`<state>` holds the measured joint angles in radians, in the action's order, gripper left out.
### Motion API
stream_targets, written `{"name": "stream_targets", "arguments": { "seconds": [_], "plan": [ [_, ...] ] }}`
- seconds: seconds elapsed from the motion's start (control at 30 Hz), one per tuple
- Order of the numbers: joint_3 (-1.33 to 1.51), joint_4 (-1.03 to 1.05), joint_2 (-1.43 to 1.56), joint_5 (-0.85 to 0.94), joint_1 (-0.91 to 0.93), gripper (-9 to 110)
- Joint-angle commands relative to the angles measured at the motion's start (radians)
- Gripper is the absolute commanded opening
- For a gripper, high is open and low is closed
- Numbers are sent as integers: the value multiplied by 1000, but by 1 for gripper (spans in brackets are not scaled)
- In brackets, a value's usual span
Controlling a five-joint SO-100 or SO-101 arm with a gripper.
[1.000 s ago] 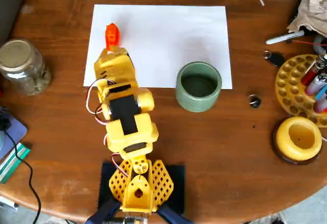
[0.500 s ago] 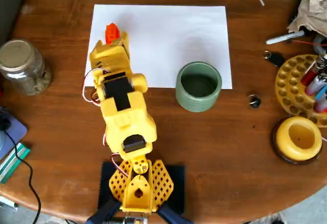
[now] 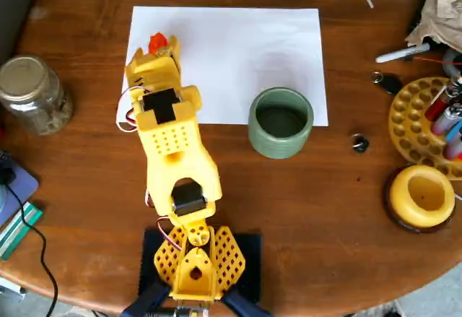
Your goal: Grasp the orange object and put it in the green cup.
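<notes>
Orange object (image 3: 157, 42) — small, bright, half hidden under the gripper (image 3: 160, 51).

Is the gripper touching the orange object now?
Cannot tell. In the overhead view the gripper covers most of the orange object, hiding any contact or gap.
</notes>
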<state>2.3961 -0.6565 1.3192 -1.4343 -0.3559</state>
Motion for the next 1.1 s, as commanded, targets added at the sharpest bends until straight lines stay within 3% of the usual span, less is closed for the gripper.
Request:
{"name": "stream_targets", "arguments": {
  "seconds": [0.0, 0.13, 0.23, 0.5, 0.6, 0.83, 1.07],
  "plan": [
    [-52, -28, -25, -11, 11, 23],
    [-60, -29, -44, -25, 20, 21],
    [-55, -34, -46, -26, 51, 0],
    [-8, -34, 3, -83, 57, 0],
    [72, -14, 140, -78, 77, 0],
    [209, 382, 660, -25, 184, 0],
    [367, 546, 1049, 92, 337, 0]
  ]
}}
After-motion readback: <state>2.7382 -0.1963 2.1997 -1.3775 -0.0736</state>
